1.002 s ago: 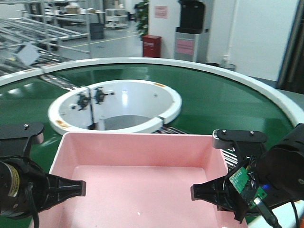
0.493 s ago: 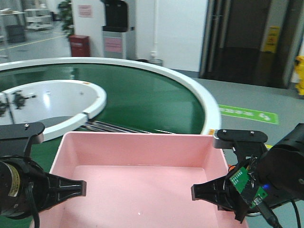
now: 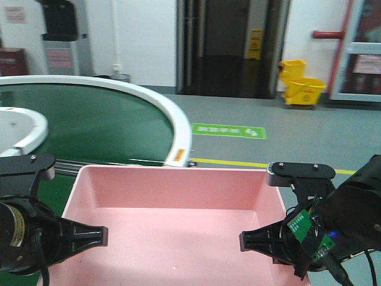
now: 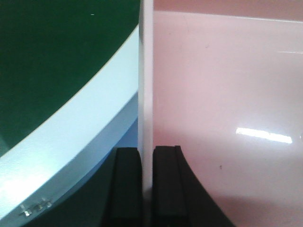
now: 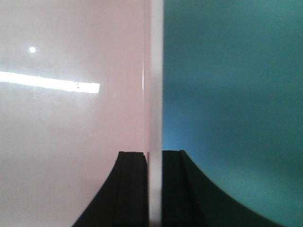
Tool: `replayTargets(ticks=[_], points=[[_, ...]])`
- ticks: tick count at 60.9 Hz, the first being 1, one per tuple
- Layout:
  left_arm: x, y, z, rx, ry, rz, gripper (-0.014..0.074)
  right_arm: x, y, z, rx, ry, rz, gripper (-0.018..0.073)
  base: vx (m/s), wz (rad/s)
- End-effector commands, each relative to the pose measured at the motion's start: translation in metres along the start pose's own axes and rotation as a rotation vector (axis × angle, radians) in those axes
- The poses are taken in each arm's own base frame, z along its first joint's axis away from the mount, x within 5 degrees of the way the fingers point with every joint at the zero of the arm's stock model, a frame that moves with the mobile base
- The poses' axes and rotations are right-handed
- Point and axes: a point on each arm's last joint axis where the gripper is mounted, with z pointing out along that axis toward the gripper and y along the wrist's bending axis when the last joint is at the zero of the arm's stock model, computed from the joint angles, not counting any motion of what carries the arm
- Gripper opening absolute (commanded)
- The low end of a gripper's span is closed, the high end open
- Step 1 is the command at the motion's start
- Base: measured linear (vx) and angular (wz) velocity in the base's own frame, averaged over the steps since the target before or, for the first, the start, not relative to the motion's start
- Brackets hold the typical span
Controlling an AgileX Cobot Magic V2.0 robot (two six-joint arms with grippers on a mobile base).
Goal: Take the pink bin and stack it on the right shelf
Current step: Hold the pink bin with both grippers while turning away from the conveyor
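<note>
Left gripper [image 4: 147, 189] clamped on pink bin [image 3: 172, 232] left wall, right gripper [image 5: 152, 189] on right wall. Bin held level, green conveyor [image 3: 107, 125] beyond. Right shelf unseen. Sync arms, even squeeze, no tilt.

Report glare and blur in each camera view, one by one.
Front-facing view: evenly lit and slightly soft, no hard glare on the pink bin. Left wrist view: a white light streak on the bin floor, the clamped wall blurred by closeness. Right wrist view: a brighter streak plus a glare spot, the wall washed out.
</note>
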Motion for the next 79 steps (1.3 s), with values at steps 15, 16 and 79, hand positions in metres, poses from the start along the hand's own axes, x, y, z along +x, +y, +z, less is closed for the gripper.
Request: replayTargets(ticks=[15, 16, 79], points=[[-0.0118, 0.0017, -0.0167, 0.025, -0.107, 0.008, 0.0111, -0.0112, -0.0064, -0.0178, 0.022, -0.106, -0.036, -0.0003, -0.11, -0.62], [-0.0118, 0.0017, -0.0167, 0.025, -0.107, 0.008, 0.0111, -0.0112, -0.0064, -0.0178, 0.022, -0.106, -0.036, -0.0003, -0.11, -0.64], [-0.0119, 0.0018, -0.0169, 0.026, -0.107, 0.007, 0.0111, -0.0111, -0.0064, -0.0178, 0.022, -0.106, -0.04, -0.0003, -0.05, -0.46]])
